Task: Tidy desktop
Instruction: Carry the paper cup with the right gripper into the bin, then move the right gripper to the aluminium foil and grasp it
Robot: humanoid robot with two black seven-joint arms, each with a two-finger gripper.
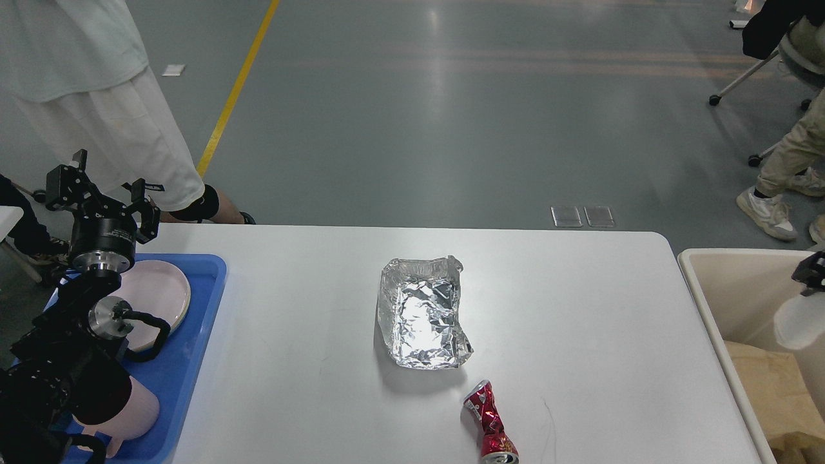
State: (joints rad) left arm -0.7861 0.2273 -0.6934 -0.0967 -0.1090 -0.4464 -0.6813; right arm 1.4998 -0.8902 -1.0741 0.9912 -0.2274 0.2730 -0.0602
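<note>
The white desktop (309, 309) carries a crumpled foil tray (422, 316) at its middle and a crushed red can (490, 425) near the front edge. My left gripper (103, 190) stands open and empty above the far end of the blue tray (200, 335). Only a black bit of my right gripper (813, 270) shows at the right border, over the beige bin (709, 303). A blurred white cup (796, 322) hangs just under it, above the bin's opening; whether the fingers hold it is unclear.
The blue tray holds a pink plate (161, 293) and a pink cup (132, 412) partly behind my left arm. Brown paper (770, 386) lies in the bin. People stand beyond the table at far left and far right.
</note>
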